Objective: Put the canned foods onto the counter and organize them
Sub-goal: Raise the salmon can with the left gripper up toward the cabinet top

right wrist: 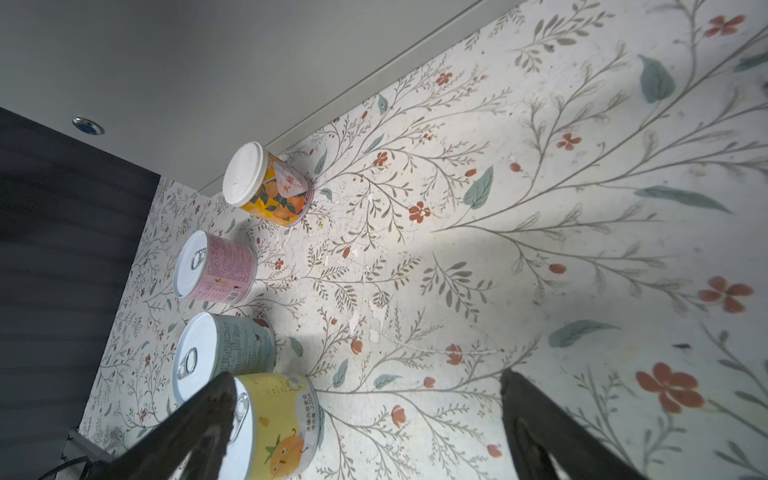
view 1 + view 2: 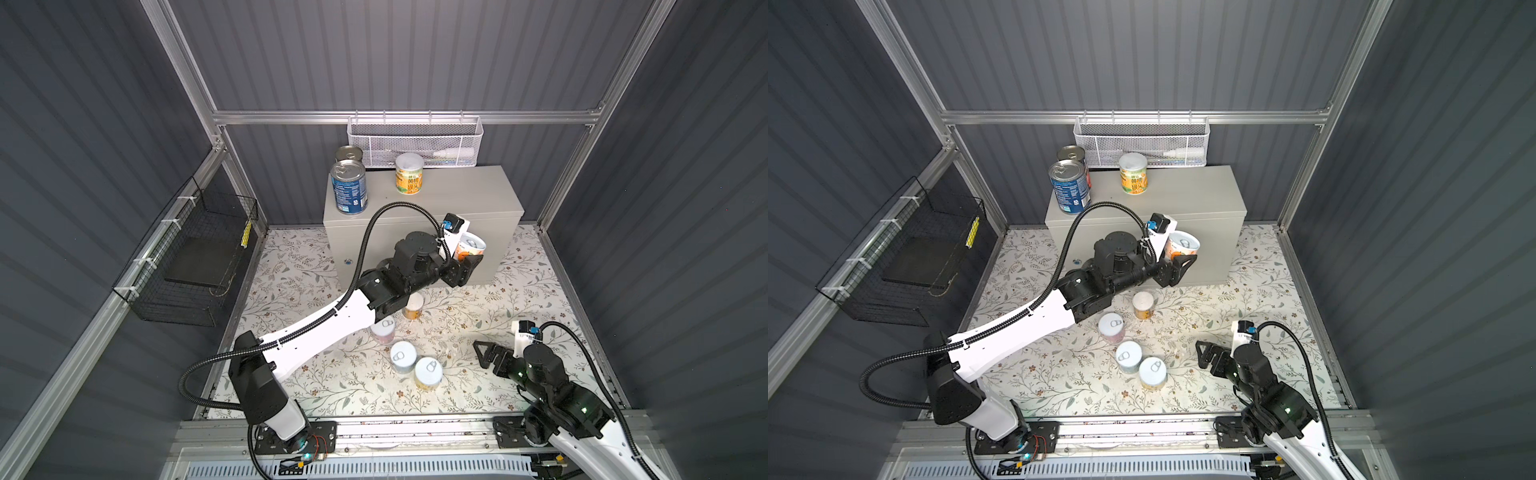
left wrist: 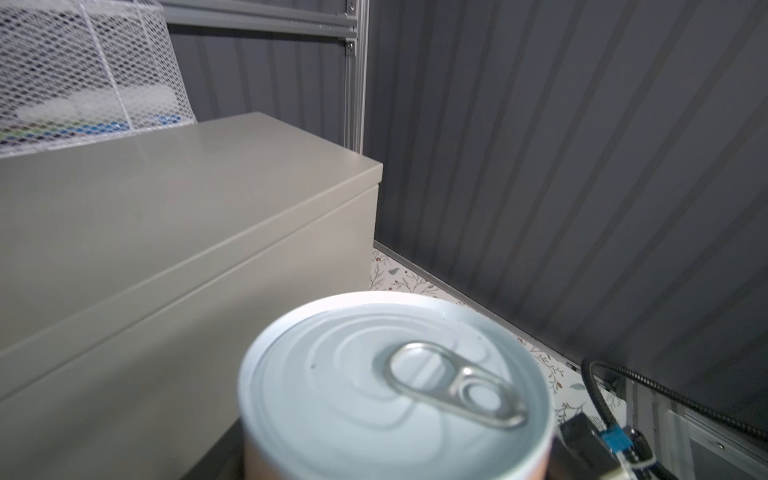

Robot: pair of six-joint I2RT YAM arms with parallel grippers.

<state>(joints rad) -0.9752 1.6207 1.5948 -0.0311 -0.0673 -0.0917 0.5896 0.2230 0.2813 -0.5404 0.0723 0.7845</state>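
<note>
My left gripper [image 2: 466, 254] is shut on a small white-lidded can with an orange label [image 2: 470, 246] [image 2: 1182, 245], held in the air in front of the counter [image 2: 457, 193] near its right end. The can's pull-tab lid [image 3: 395, 386] fills the lower middle of the left wrist view and hides most of the jaws. On the counter stand a blue-labelled can [image 2: 349, 189] at the left, a red-labelled can behind it and a yellow-orange can [image 2: 409, 173]. Several small cans stand on the floor: orange [image 1: 270, 187], pink [image 1: 216, 266], pale [image 1: 228, 353], yellow [image 1: 278, 424]. My right gripper [image 2: 482, 355] [image 1: 368, 378] is open, low beside the yellow can.
A white mesh basket [image 2: 415, 141] hangs on the back wall just above the counter's rear edge. A black wire basket [image 2: 195, 257] is fixed to the left wall. The floor mat [image 2: 519, 291] has a floral print. Aluminium frame posts stand at the back corners.
</note>
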